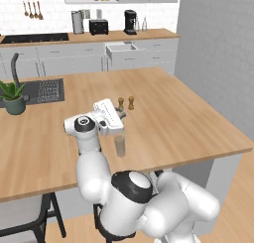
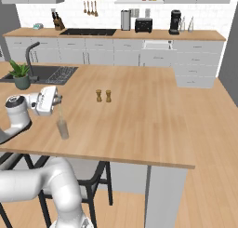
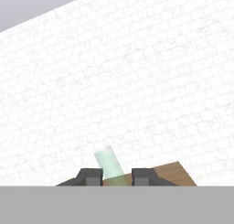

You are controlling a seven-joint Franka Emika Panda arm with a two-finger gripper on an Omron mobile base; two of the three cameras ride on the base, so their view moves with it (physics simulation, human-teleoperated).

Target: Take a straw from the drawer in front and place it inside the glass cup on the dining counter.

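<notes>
- The white arm reaches over the dining counter (image 1: 188, 118), its gripper (image 2: 59, 100) poised just above the glass cup (image 2: 62, 129).
- In the right base view, the straw (image 2: 60, 113) runs as a thin pale line from the gripper down into the cup, roughly upright.
- The cup stands on the light-wood top near the counter's front edge; in the left base view it shows just below the hand, at the cup (image 1: 119, 145).
- Whether the fingers are still pinching the straw or have let it go cannot be told; the gap between them is too small to read in the base views.
- In the hand view, two dark fingertips (image 3: 93, 176) flank a pale greenish cylinder, with a corner of wood beside it and a white tiled wall behind.
- Two brown shakers (image 1: 125, 103) stand side by side farther in on the counter, apart from the cup.
- A potted plant (image 1: 13, 95) sits by the sink (image 1: 44, 91) at the counter's left.
- On the far wall run, the drawer (image 1: 121, 49) stands pulled open below the counter that carries a toaster (image 1: 98, 27) and a coffee maker (image 1: 130, 22).
</notes>
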